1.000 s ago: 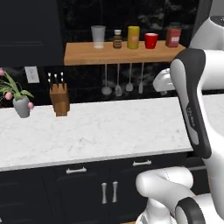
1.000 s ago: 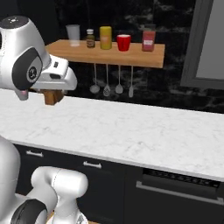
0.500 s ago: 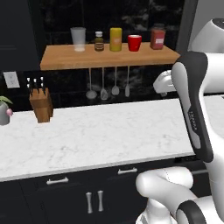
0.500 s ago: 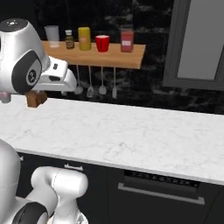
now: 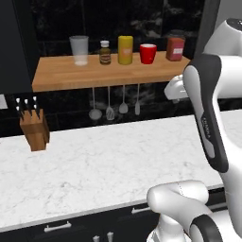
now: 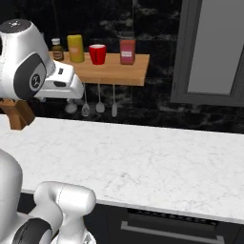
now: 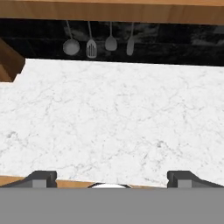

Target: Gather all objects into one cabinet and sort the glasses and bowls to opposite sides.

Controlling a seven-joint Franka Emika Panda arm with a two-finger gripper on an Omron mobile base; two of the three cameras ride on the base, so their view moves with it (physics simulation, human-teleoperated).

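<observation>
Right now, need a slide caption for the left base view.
Red mug on wooden shelf above marble counter.

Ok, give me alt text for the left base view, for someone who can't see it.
A wooden shelf on a black wall holds a clear glass, small bottle, yellow canister, red mug and red jar. Utensils hang beneath, above a marble counter with a knife block; the white arm rises at right.

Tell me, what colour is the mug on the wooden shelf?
Glossy red; the mug shows best in the left base view.

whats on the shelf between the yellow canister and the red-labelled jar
Just the red mug, standing upright on the wooden shelf between the yellow canister and the jar, apart from both. The left base view shows this.
</observation>
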